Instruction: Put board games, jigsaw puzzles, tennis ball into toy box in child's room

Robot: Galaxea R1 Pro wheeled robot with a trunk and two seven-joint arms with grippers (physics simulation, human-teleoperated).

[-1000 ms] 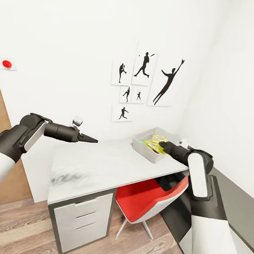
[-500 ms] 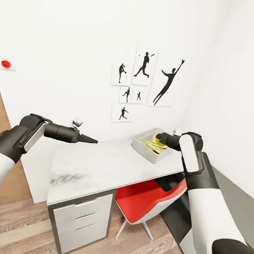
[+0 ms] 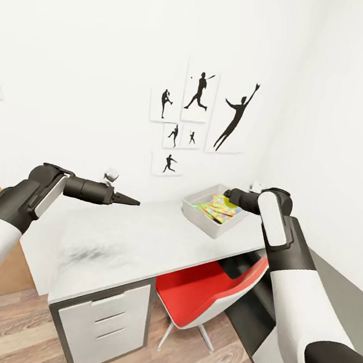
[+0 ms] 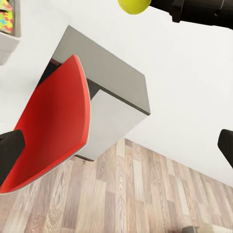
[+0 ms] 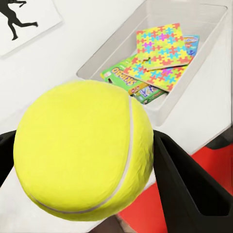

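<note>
Right gripper (image 5: 85, 160) is clamped on the tennis ball (image 5: 82, 150), held above the near corner of the toy box (image 3: 198, 216) on the table (image 3: 135, 239). Left gripper (image 3: 132, 201) hangs over the table's left part, well apart from the bin; its fingers are wide open and it carries nothing. Inside the box lie two jigsaw puzzles (image 5: 162, 48) stacked over board games (image 5: 128, 80). Step in hand, by my judgement: depositing the ball. The next move calls for carrying it inward over the bin's middle, then releasing low so it does not bounce out.

- The shallow light grey toy box (image 3: 210, 219) is open on top; flat colourful puzzles (image 5: 162, 53) cover its floor.
- The long white table top (image 3: 135, 239) is mostly bare.
- A red chair (image 3: 209, 296) blocks the way underneath.
</note>
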